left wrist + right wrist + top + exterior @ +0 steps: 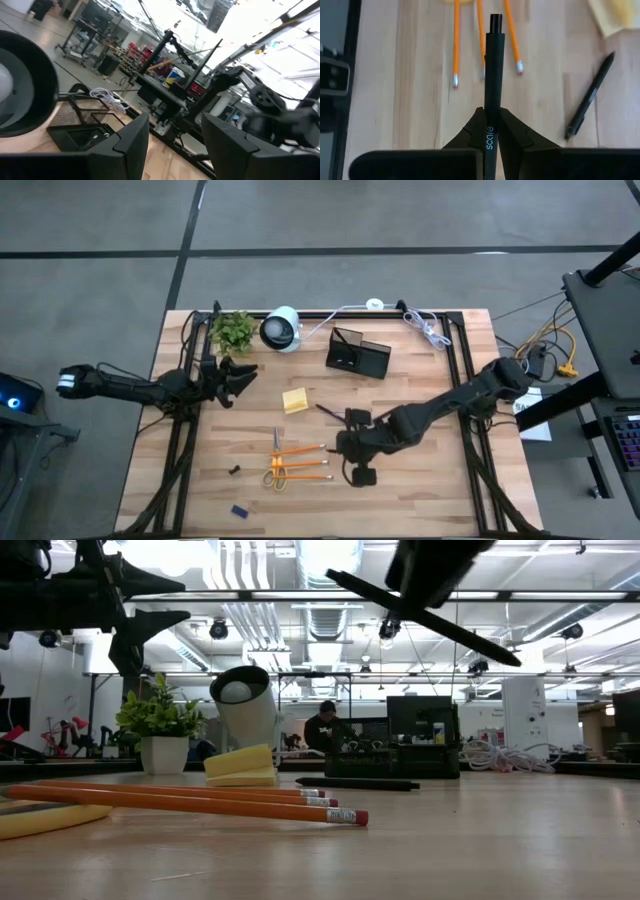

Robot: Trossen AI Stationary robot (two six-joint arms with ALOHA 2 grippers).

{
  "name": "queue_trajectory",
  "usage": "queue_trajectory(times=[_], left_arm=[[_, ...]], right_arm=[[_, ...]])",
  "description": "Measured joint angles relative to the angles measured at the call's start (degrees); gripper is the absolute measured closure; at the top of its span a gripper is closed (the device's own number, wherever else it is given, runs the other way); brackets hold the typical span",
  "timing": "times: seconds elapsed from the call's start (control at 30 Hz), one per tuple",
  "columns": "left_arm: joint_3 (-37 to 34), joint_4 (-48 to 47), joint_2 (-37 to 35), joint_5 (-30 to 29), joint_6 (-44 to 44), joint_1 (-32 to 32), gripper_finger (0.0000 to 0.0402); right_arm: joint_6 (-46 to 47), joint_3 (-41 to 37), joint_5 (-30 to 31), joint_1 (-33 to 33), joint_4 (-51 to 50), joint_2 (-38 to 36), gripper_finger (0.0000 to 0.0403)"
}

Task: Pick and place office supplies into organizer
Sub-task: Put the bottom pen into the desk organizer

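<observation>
My right gripper [352, 446] hovers over the table's middle, shut on a black pen [493, 70], just right of three orange pencils [300, 463] and the yellow-handled scissors [275, 476]. A second black pen [328, 412] lies flat on the table beside the yellow sticky-note pad [295, 400]. The black organizer [358, 356] stands near the far edge. A dark clip [234, 470] and a small blue piece [240, 511] lie near the near edge. My left gripper [236, 376] waits open in the air at the left, by the plant. My right gripper pinches the black pen's rear part [490, 131] between its two fingers [517, 132]. The pen lies along the fingers and sticks out forward toward the table's left. In the low view the pen [430, 620] is lifted clear of the table and tilted.
A green potted plant [233, 330], a white round lamp-like device [282, 328] and a white cable [425, 328] sit along the far edge. Black frame rails run down both table sides. A person [322, 728] shows far behind the table in the low view.
</observation>
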Motion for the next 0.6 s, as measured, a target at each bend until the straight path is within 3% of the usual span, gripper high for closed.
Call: queue_trajectory(times=[0.6], left_arm=[[0.00, -0.02, -0.09, 0.47, 0.02, -0.02, 0.0235]], right_arm=[[-3.72, -0.82, 3.70, -9.88, 15.44, -0.25, 0.0390]])
